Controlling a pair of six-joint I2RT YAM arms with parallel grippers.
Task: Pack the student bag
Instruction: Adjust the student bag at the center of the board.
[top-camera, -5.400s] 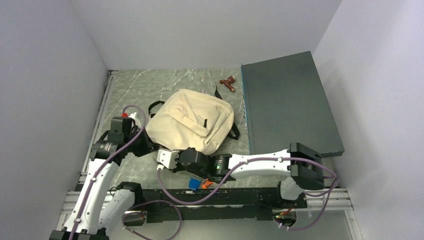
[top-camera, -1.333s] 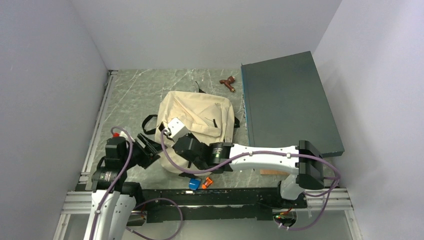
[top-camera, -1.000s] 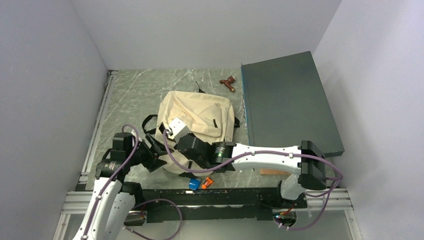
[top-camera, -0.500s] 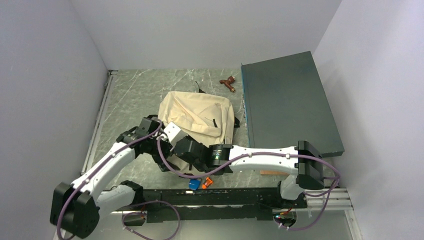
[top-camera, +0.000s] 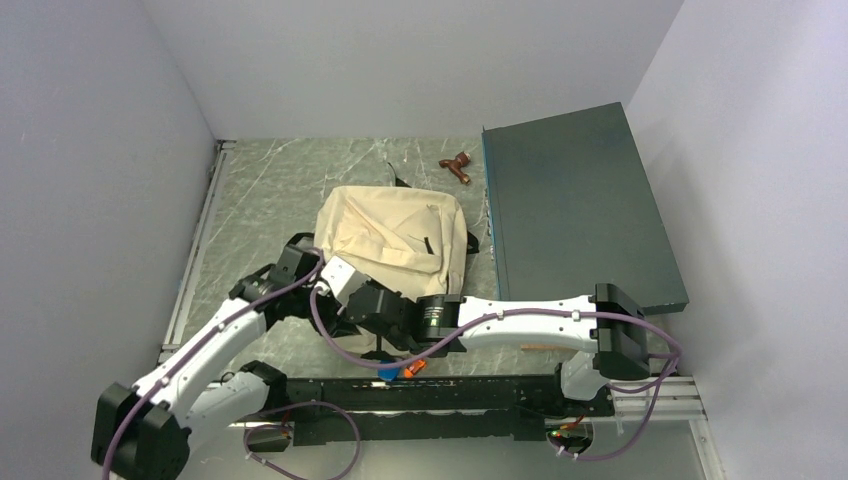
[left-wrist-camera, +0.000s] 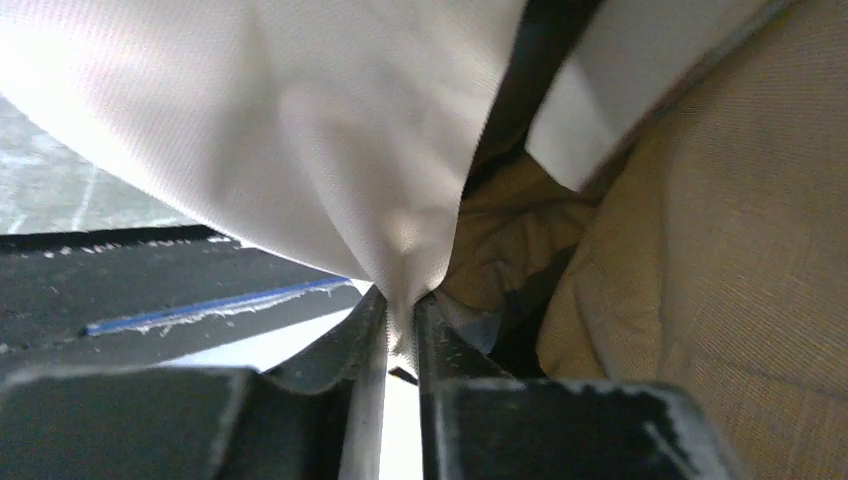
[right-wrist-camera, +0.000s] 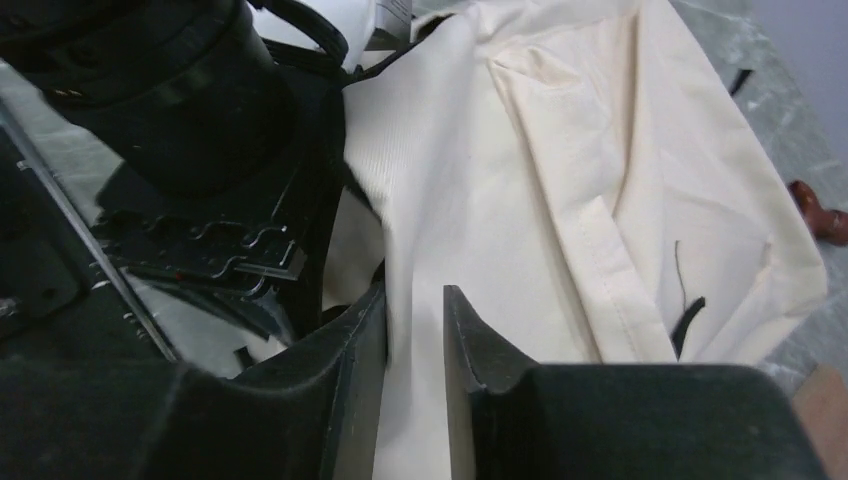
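Item 1, student bag (top-camera: 395, 235): cream canvas, mid-tabletop (top-camera: 270, 190), long axis running from near edge to far edge, body lying beyond both jaws toward the far-right corner. Left gripper (left-wrist-camera: 400, 325): jaws pinching a fold of cloth at the bag's near-left corner. Right gripper (right-wrist-camera: 415, 340): just beside it, equally near, jaws slightly apart with cloth between them; whether it grips cannot be told.

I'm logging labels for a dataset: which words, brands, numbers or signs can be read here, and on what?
No text can be read in any view.
student bag: small dark tab on its front, no lettering legible.
teal box: plain surface, nothing printed that shows.
left arm: moulded marks on its housing, too blurred to read.
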